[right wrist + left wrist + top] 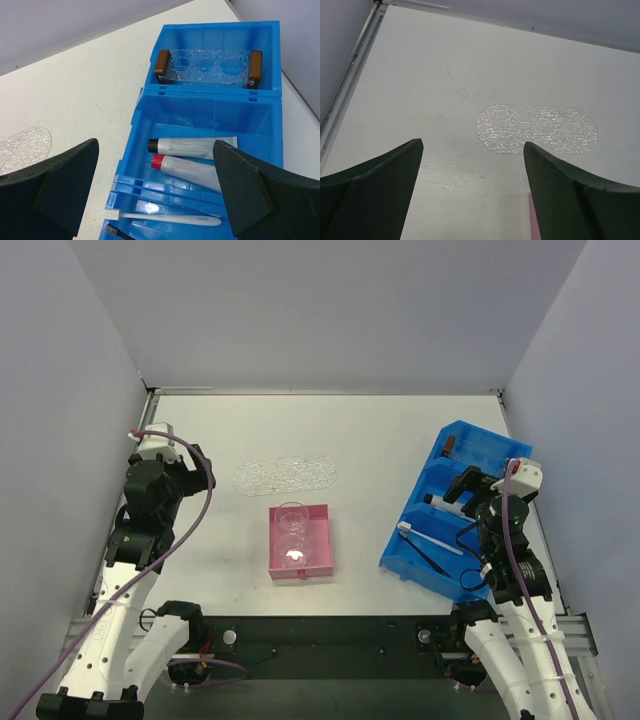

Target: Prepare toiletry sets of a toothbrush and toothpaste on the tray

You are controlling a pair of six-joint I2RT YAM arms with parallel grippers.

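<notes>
Spread wide and gripping nothing, the left pincer [473, 145] hangs over bare table [420, 75] just short of the oval tray [537, 129], which lies flat with open room on every side, a gap separating it from the pink box [299, 542]; the right pincer [156, 141], equally released, hovers over the blue bin [210, 107] by the table's right edge, where two toothpaste tubes [192, 146] and two toothbrushes [165, 218] lie

Left arm [140, 530] folded upright along left edge of frame, left gripper [472, 145] with 2 fingers spread wide. Right arm [505, 570] bent at lower right, right gripper [156, 142] equally wide.
</notes>
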